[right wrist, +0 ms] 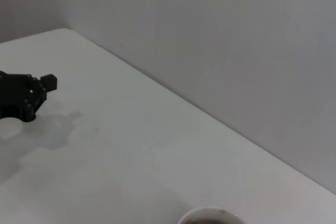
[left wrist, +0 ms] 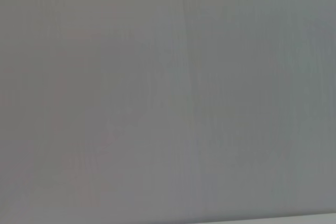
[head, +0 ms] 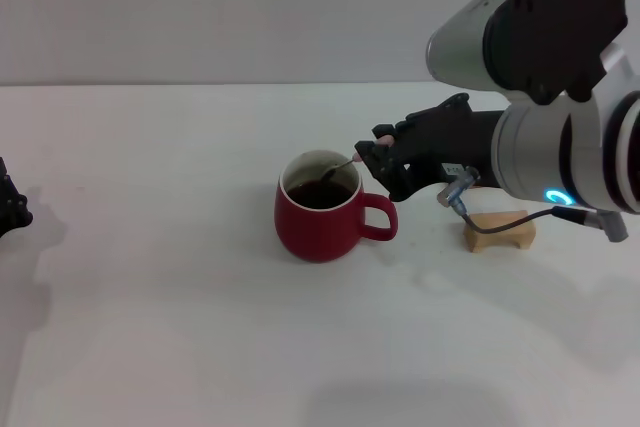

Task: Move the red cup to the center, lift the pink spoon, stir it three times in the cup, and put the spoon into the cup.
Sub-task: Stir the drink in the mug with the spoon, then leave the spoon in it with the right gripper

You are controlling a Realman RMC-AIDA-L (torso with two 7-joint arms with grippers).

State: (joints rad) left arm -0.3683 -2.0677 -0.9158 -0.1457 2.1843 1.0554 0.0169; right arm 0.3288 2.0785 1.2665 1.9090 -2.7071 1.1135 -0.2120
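Note:
The red cup (head: 318, 209) stands at the table's middle, handle toward the right, dark liquid inside; its rim (right wrist: 210, 216) also shows in the right wrist view. My right gripper (head: 368, 157) is just right of the cup's rim, shut on the pink spoon (head: 341, 166), whose bowl dips into the liquid. My left gripper (head: 10, 202) is parked at the far left edge of the table; it also shows far off in the right wrist view (right wrist: 26, 95). The left wrist view shows only a blank grey wall.
A tan wooden block (head: 500, 230) lies on the white table (head: 180, 327) right of the cup, under my right arm. The grey wall runs along the table's far edge.

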